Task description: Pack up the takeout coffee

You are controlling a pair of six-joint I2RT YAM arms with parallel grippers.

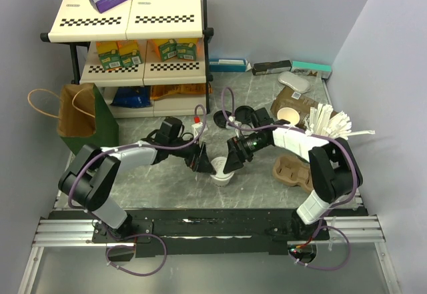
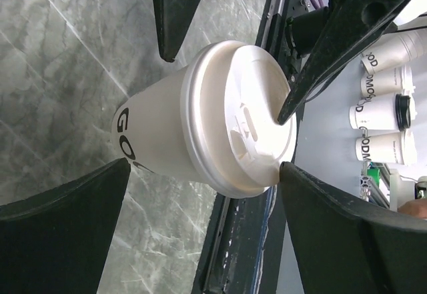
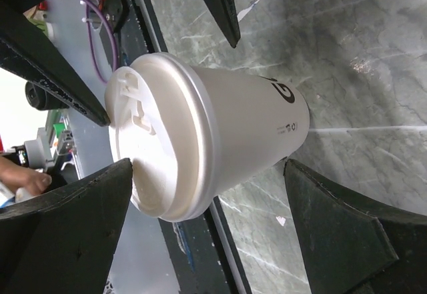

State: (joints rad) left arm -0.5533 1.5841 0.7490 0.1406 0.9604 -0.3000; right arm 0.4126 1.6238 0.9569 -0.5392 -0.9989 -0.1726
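Broad black fingers [image 2: 60, 227] of the left gripper [image 2: 203, 166] loom at the bottom of its wrist view, spread wide to either side of a white lidded coffee cup [image 2: 200, 141]. From the opposite side the right gripper [image 3: 208, 164] straddles the same cup, its jaws likewise far apart. Whether any fingertip touches the cup cannot be told. The cup stands upright on the grey marbled bench [image 1: 167, 194], close to the near edge and midway between the two arms. To its right lies a brown pulp tray [image 1: 293, 171]. At far left, beside the shelf [image 1: 127, 14], stands a green paper bag [image 1: 70, 111].
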